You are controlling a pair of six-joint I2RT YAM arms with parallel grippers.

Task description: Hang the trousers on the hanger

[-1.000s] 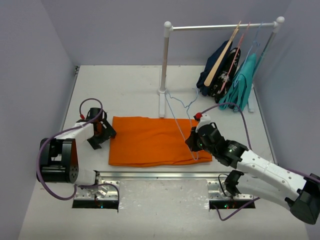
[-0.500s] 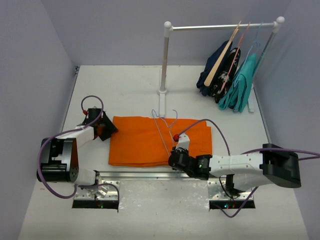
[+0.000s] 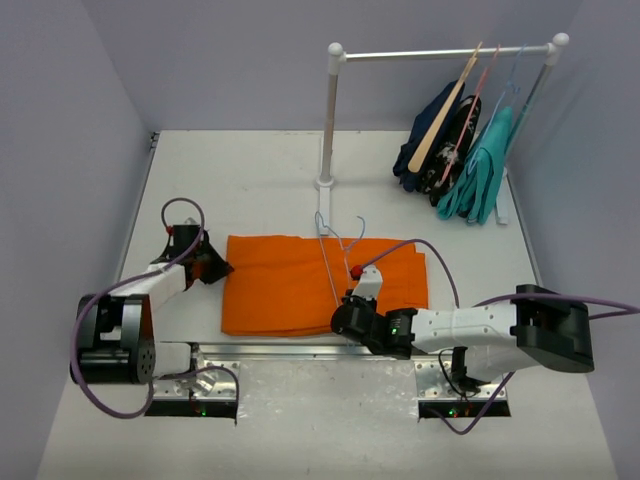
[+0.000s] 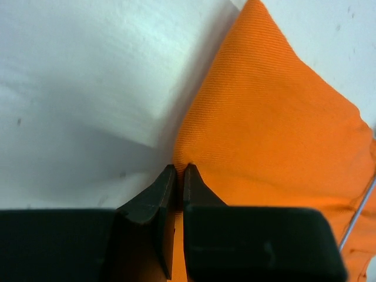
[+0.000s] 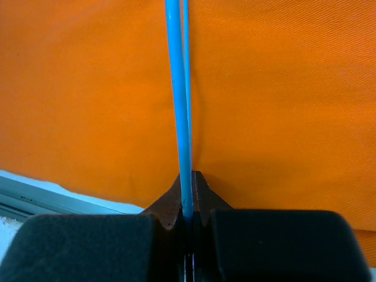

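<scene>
The orange trousers (image 3: 280,285) lie folded flat in the middle of the table. My left gripper (image 3: 214,268) is at their far-left corner, shut and pinching the edge of the cloth (image 4: 264,129) between its fingertips (image 4: 180,171). The pale blue wire hanger (image 3: 331,262) lies across the trousers, its hook (image 3: 322,222) pointing toward the rack. My right gripper (image 3: 341,321) sits at the near edge of the trousers, shut on the hanger's wire (image 5: 179,88), which runs straight out from the jaws (image 5: 189,179) over the orange cloth (image 5: 282,88).
A white rack (image 3: 328,120) stands at the back. From its bar hang a tan wooden hanger (image 3: 445,118), a pink wire hanger (image 3: 478,95), a dark navy garment (image 3: 430,140) and a teal garment (image 3: 482,165). A metal rail (image 3: 310,352) runs along the near edge.
My left gripper has closed on the trousers' left corner. My right gripper has carried the hanger leftward from the trousers' right end to their near edge.
</scene>
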